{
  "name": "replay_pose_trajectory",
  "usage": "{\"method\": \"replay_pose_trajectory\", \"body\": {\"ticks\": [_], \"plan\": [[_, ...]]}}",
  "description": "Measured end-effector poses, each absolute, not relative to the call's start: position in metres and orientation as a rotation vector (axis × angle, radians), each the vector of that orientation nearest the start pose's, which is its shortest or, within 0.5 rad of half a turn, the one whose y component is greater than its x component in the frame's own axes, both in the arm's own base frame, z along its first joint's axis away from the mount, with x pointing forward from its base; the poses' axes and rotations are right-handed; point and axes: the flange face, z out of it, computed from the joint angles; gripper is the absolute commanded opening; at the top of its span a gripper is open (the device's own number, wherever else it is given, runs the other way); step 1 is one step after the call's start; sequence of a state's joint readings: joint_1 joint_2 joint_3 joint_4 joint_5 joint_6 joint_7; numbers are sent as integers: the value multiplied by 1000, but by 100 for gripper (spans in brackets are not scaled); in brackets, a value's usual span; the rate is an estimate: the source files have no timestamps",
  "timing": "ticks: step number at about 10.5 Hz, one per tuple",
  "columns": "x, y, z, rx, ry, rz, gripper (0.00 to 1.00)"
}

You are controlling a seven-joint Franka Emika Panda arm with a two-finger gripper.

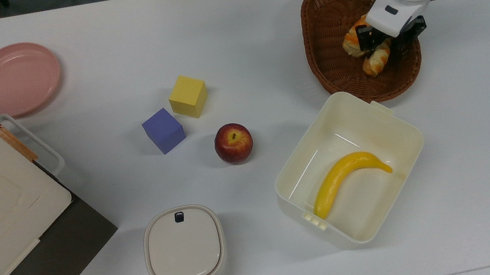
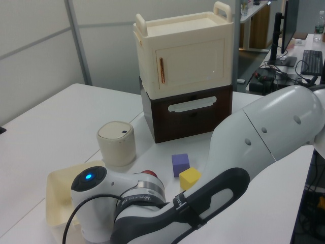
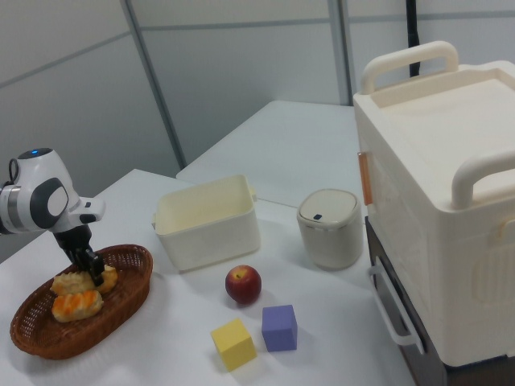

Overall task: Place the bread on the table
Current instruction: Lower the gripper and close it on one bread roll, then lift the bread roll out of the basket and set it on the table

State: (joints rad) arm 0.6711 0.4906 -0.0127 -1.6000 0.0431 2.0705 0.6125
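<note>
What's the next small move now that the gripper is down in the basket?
Probably close the fingers. In the top view the gripper sits low in the wicker basket, straddling the bread, jaws apart on either side. The bread still lies beside the shorter roll, so grip before lifting.
</note>
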Motion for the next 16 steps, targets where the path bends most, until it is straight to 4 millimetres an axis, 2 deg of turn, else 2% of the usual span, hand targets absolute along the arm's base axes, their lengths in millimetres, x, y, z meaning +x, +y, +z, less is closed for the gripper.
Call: {"method": "replay_pose_trajectory", "body": {"ticks": [2,3,5,6,7,8,9,10,12,13,15,16], "plan": [[540,419,351,-3122,-37,40,12],[544,417,360,-3113,-27,16,12],[557,397,400,-3086,25,-45,14],[563,376,425,-3085,34,-51,14],[569,349,446,-3093,18,-36,16],[578,311,462,-3107,-9,-1,27],[588,279,469,-3115,-26,24,57],[601,239,471,-3120,-23,48,100],[623,159,469,-3123,22,88,100],[629,130,468,-3132,51,89,100],[635,92,474,-3148,122,70,100],[635,83,481,-3146,143,52,100]]}}
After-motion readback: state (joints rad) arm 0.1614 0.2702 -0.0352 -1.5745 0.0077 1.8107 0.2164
